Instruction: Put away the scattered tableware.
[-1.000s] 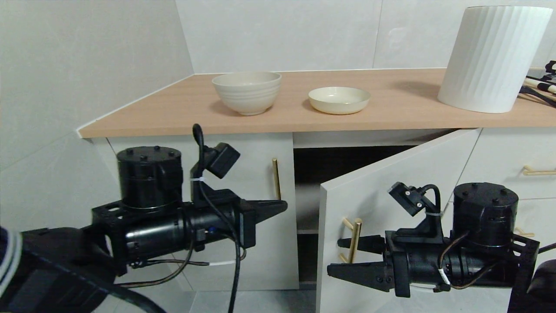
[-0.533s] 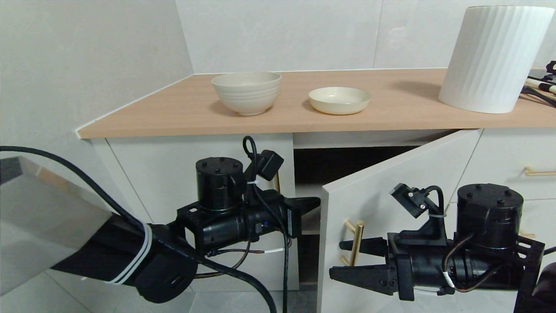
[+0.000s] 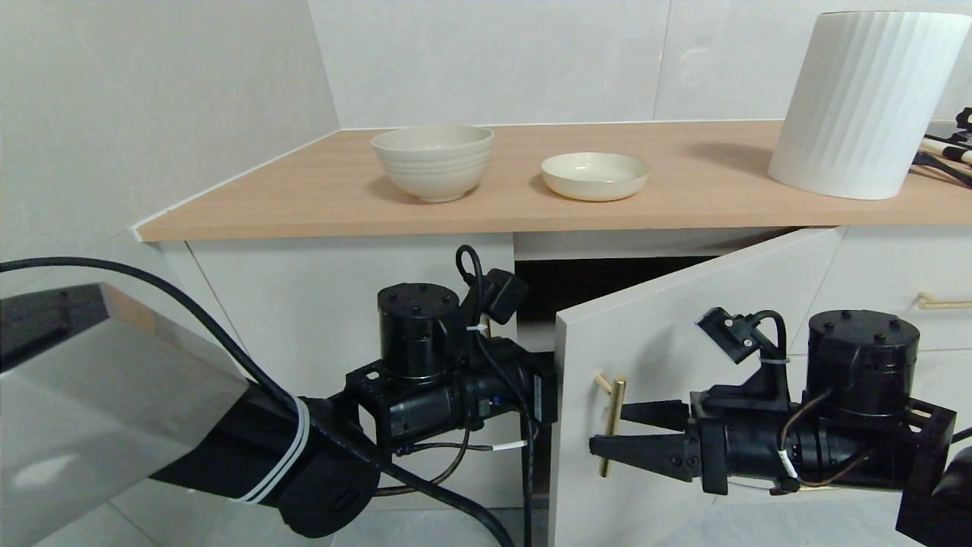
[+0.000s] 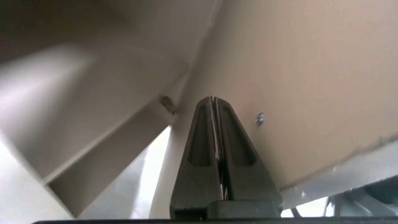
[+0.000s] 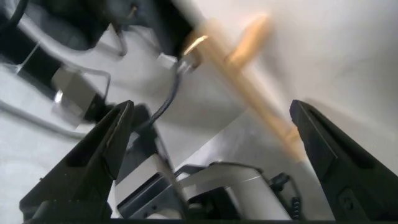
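Black and nearest to you, your right gripper (image 3: 607,430) sits at the front face of the open cabinet door (image 3: 683,304), low and to the right. Its fingers (image 5: 93,162) are spread wide apart. The right wrist view shows the brass handle (image 5: 249,106) lying between them, with nothing gripped. In the head view the lower finger crosses in front of that handle (image 3: 611,425); whether it touches cannot be told.

Your left gripper (image 4: 213,102) is just beyond, reaching into the cabinet opening behind the door's free edge. Its fingers are pressed together on nothing, their tips close to the door's inner face.

Above both arms runs the wooden countertop (image 3: 304,197). On it the tableware stands out in the open:
- a cream bowl (image 3: 432,161), upright, towards the left;
- a cream shallow dish (image 3: 595,175), just to its right and apart from it.

Farther right on the same surface stands a tall ribbed white container (image 3: 858,102). Some utensils (image 3: 945,152) lie beyond it at the edge, too cropped to identify.
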{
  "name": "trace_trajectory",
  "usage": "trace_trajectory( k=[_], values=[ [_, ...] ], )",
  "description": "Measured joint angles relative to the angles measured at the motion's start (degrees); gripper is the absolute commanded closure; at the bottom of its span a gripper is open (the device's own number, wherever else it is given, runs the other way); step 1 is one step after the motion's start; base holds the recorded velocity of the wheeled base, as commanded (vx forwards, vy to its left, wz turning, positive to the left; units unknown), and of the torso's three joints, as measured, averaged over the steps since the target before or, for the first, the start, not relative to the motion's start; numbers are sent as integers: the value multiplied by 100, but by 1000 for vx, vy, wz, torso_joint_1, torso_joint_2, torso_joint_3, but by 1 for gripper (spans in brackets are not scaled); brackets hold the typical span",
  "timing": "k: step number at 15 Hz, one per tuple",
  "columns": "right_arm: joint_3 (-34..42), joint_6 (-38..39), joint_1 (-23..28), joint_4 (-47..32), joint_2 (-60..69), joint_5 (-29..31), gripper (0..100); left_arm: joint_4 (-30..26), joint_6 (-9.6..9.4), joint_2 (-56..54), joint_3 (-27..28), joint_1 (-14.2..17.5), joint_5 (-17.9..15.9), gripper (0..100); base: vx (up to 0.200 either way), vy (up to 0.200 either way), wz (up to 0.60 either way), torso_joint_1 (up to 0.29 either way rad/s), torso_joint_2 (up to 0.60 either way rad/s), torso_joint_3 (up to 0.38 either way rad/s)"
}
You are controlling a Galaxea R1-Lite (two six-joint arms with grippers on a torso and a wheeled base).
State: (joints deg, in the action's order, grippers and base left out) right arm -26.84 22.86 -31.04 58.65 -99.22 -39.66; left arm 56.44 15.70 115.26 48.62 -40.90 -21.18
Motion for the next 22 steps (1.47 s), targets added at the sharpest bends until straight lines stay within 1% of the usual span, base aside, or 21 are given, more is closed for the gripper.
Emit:
trace_trajectory(
  k=[2,5,7,9,11,12,14,15,16,17,18,20,22],
  values=[
    [-39,2,191,-20,-21,-20,0,10,0,-10,0,-55,93,100,0,0,0,0,0,0],
    [55,-122,428,-29,33,51,0,2,0,-22,-6,-116,117,100,0,0,0,0,0,0],
    [435,-709,496,-33,219,488,0,0,2,-24,-11,-151,65,100,0,0,0,0,0,0],
    [800,-969,491,-191,573,994,0,2,2,-32,-16,-146,60,100,0,0,0,0,0,0],
    [1020,-1123,444,-796,1151,1286,0,2,9,-38,-20,-138,87,100,0,0,0,0,0,0],
    [1091,-1250,345,-1310,1565,1771,0,2,48,-38,-20,-138,128,100,0,0,0,0,0,0],
    [1167,-1443,-22,-2295,2431,3003,0,2,83,-38,-13,-138,152,100,0,0,0,0,0,0],
    [1178,-1487,-265,-2849,2921,3391,0,5,83,-38,-13,-140,156,100,0,0,0,0,0,0],
    [1175,-1501,-463,-3418,3357,3627,0,2,83,-38,-13,-143,156,100,0,0,0,0,0,0],
    [1156,-1495,-612,-3980,3751,3788,0,2,80,-38,-13,-144,158,100,0,0,0,0,0,0],
    [1117,-1485,-735,-4284,4085,3892,0,5,80,-33,-16,-144,163,100,0,0,0,0,0,0],
    [1069,-1481,-827,-4333,4435,3911,0,7,80,-29,-16,-149,163,100,0,0,0,0,0,0],
    [1053,-1479,-848,-4348,4606,3908,0,10,85,-18,-13,-152,163,100,-200,0,0,2,5,0]
  ],
)
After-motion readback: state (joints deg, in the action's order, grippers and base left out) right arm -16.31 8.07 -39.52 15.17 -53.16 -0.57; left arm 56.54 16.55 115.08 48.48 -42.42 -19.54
